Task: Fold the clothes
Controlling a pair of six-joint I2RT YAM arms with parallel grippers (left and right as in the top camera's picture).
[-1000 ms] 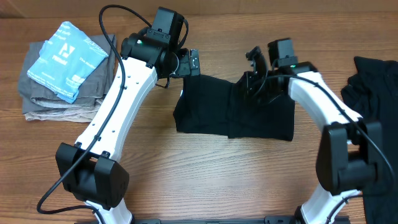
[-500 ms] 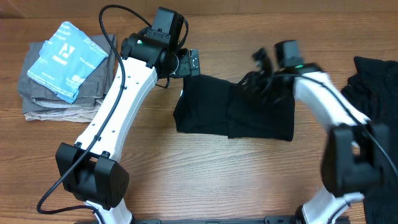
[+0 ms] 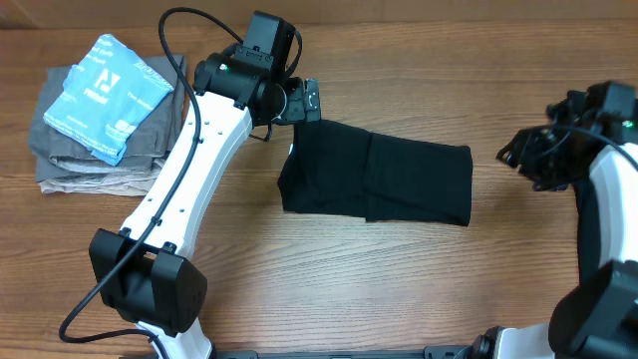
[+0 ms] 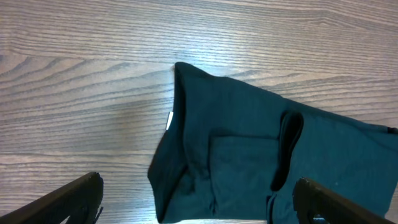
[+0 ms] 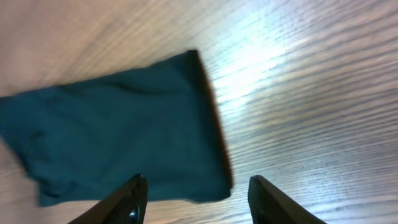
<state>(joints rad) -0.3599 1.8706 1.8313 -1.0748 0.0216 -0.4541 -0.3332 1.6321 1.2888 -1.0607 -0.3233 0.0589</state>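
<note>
Black shirt (image 3: 399,179), fold apparently done, lies released: right tool (image 3: 513,155) opened empty, swung clear right of it; left tool (image 3: 309,100) gapes beside it.

So the folded shirt (image 3: 379,179) sits mid-tabletop (image 3: 399,289). Way off at the far left there's a stack of folded garments (image 3: 70,160) with a printed plastic packet lying on top. The left claw (image 3: 311,102) hangs right by the shirt's far left corner, and the right claw (image 3: 513,152) is well off to its right.
</note>
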